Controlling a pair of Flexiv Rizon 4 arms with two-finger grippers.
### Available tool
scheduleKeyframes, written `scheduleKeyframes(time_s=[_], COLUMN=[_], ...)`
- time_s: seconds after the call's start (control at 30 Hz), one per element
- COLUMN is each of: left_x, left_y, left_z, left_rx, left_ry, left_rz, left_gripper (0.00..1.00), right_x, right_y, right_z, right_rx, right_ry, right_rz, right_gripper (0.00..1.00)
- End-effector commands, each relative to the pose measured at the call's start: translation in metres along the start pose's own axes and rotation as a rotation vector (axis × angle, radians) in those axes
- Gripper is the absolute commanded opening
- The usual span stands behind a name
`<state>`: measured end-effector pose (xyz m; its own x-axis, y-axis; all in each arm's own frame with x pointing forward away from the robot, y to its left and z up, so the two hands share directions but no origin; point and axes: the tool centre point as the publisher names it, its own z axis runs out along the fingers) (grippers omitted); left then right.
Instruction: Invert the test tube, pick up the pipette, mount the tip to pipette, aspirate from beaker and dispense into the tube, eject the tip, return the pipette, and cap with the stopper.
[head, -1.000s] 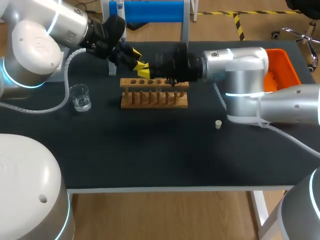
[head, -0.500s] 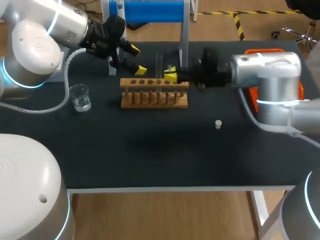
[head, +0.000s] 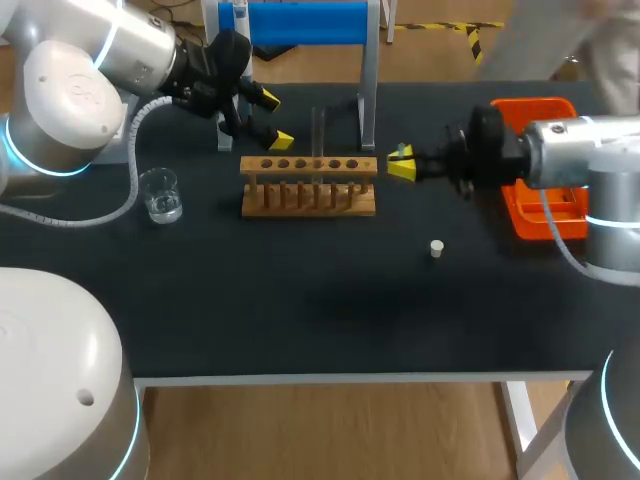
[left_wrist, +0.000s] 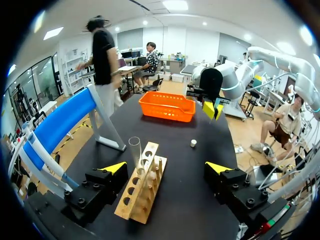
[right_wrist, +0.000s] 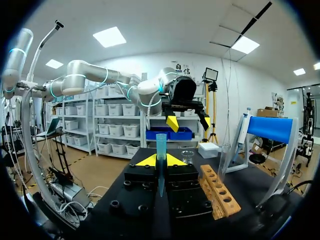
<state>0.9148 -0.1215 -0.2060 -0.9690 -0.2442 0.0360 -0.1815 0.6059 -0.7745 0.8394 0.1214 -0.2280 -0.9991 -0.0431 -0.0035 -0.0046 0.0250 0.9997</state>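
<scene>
1. Clear glass test tube (head: 318, 128) is stood upright in a light wooden rack with a row of holes (head: 308, 190), near the far side of the black bench (head: 300, 300). In the left wrist view its open mouth is turned upward, so the inversion is judged to be done.
2. The pipette step is judged to be next. A blue-and-white pipette (head: 240, 18) is hung on the blue-topped metal stand (head: 310, 20) at the far edge of the bench. Its long axis is taken to be roughly vertical.
3. The pipette is found just behind the left gripper (head: 276, 120), while the right gripper (head: 403, 164) is placed well apart from it, beyond the rack's other end. The left arm is therefore judged the nearer one.
4. The left jaws are spread wide and nothing is held or touched; the rack and tube are seen ahead of them.
5. The right jaws are drawn together and appear to be pinched on a slim blue-green translucent tapered tip (right_wrist: 160, 150), its wide end pointed outward.
</scene>
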Motion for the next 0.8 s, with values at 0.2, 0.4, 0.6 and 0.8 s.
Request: scheduleKeyframes(time_s=[0.2,0.4,0.6,0.8], left_x=[0.0,0.0,0.0,0.0], left_y=[-0.001,-0.001,-0.001,-0.001], left_z=[-0.001,-0.001,-0.001,-0.001], left_rx=[-0.004,-0.004,-0.004,-0.004], left_ry=[0.003,0.003,0.003,0.003], left_rz=[-0.001,-0.001,-0.001,-0.001], left_gripper=[1.0,1.0,1.0,1.0], right_x=[0.014,0.019,0.023,0.026], right_y=[-0.007,-0.014,-0.018,-0.022], right_z=[-0.041,-0.052,-0.055,-0.055], right_rx=[-0.012,-0.019,-0.022,-0.017], right_ry=[-0.01,0.005,0.006,0.009], right_rz=[0.0,0.02,0.032,0.04], right_gripper=[0.0,0.0,0.0,0.0])
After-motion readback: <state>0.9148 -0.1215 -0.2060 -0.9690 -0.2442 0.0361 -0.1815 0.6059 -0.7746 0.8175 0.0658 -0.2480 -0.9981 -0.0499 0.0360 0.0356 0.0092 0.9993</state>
